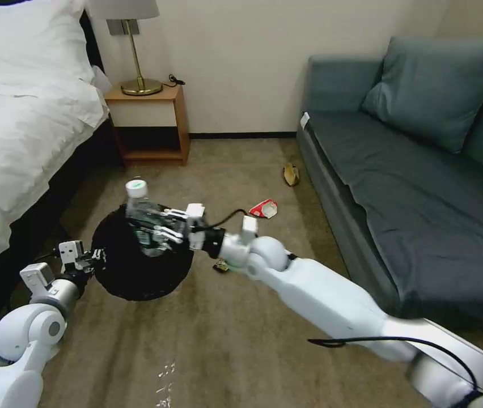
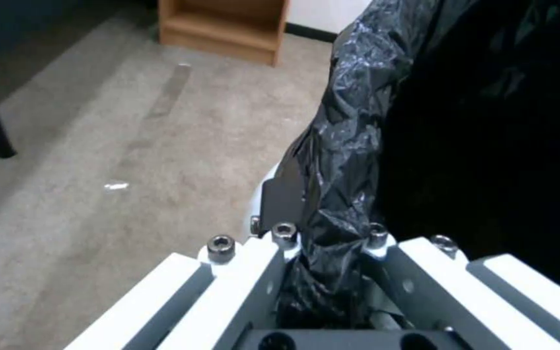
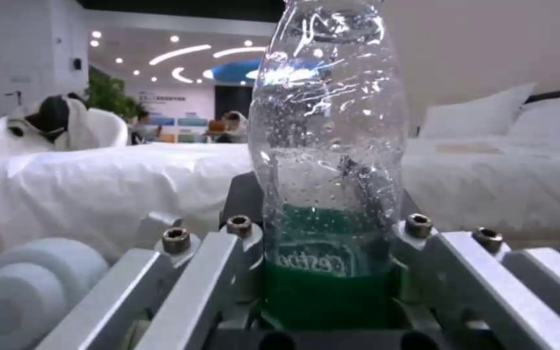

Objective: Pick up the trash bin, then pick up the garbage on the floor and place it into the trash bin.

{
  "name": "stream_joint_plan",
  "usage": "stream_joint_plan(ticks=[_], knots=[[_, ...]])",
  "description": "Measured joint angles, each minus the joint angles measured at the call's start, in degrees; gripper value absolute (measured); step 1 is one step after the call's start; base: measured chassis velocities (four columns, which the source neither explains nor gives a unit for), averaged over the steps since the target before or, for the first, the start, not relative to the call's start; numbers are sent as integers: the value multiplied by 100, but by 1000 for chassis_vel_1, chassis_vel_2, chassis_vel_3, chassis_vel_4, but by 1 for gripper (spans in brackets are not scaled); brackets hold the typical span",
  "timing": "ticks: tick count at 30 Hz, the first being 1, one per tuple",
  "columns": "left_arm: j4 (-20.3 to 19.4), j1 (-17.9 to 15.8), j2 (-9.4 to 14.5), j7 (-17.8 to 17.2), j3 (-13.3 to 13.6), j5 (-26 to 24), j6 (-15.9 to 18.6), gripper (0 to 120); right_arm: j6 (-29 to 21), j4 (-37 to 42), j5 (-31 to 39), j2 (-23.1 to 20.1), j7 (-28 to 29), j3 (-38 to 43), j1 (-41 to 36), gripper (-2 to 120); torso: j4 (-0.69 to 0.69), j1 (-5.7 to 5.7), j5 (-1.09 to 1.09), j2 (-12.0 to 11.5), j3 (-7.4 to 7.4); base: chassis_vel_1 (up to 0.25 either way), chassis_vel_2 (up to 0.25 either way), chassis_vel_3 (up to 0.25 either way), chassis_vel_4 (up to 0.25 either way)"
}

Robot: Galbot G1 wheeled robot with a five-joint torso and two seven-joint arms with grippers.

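The trash bin, lined with a black bag, hangs above the carpet, and my left gripper is shut on its rim at the left side; the left wrist view shows the crinkled black liner pinched between the fingers. My right gripper is shut on a clear plastic bottle with a green label, held upright over the bin's opening, white cap on top. In the right wrist view the bottle stands between the fingers. A red-and-white paper packet and a brown banana peel lie on the carpet. A yellow-brown wrapper peeks from under the right forearm.
A bed with white sheets runs along the left. A wooden nightstand with a brass lamp stands against the far wall. A dark grey sofa fills the right side. Open carpet lies between them.
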Motion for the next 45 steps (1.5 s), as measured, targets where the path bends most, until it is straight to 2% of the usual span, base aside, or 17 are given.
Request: stream_joint_plan(ticks=[10,15,17,23,25,26,29,30,31,32,37,39,41,42,44,45], knots=[[-105,-43,-28,40,62,-32,-9,2,132,-557,-373,367,17,-193,166,23,-1,0,1,0,-1,0,0,0,0],[-210,-7,22,28,35,-75,34,2,272,-896,-700,491,215,-257,146,23,0,0,2,0,-1,0,0,0,0],[-268,50,69,20,-4,-98,59,2,333,-1105,-946,521,277,-252,115,35,0,0,2,0,-1,0,0,0,0],[-361,129,109,14,-56,-141,88,2,476,-1286,-1161,543,343,-217,105,48,0,0,2,0,-1,0,0,0,0],[-434,182,127,6,-69,-208,116,2,555,-1386,-1301,546,360,-176,138,63,0,0,2,0,-1,0,0,0,0],[-434,182,127,6,-69,-208,116,2,555,-1386,-1301,546,360,-176,138,63,0,0,2,0,-1,0,0,0,0],[-448,159,145,-36,-69,-293,136,2,563,-1421,-1338,531,343,-139,199,76,0,0,2,0,-1,0,0,0,0],[-448,159,145,-36,-69,-293,136,2,563,-1421,-1338,531,343,-139,199,76,0,0,2,0,-1,0,0,0,0],[-448,137,154,-68,-62,-320,149,2,563,-1415,-1327,518,345,-139,214,83,-1,0,2,0,-1,0,0,0,0],[-448,116,158,-90,-53,-344,160,2,563,-1392,-1317,502,346,-136,227,89,0,0,2,0,-1,0,0,0,0],[-384,61,183,-151,-52,-415,198,2,583,-1155,-1199,375,339,19,228,100,1,0,2,0,0,0,0,0,0],[-333,38,199,-158,-59,-432,204,2,568,-895,-1092,278,301,192,199,100,1,0,2,0,0,0,0,0,0],[-177,-22,233,-224,-81,-404,190,2,435,-226,-747,17,279,603,115,100,0,0,3,0,-1,0,0,0,0],[-177,-22,233,-224,-81,-404,190,2,435,-226,-747,17,279,603,115,100,0,0,3,0,-1,0,0,0,0],[-2,-72,256,-256,-98,-332,146,2,283,398,-483,-321,355,1087,5,100,0,0,2,0,-1,0,0,0,0],[-2,-72,256,-256,-98,-332,146,2,283,398,-483,-321,355,1087,5,100,0,0,2,0,-1,0,0,0,0]])
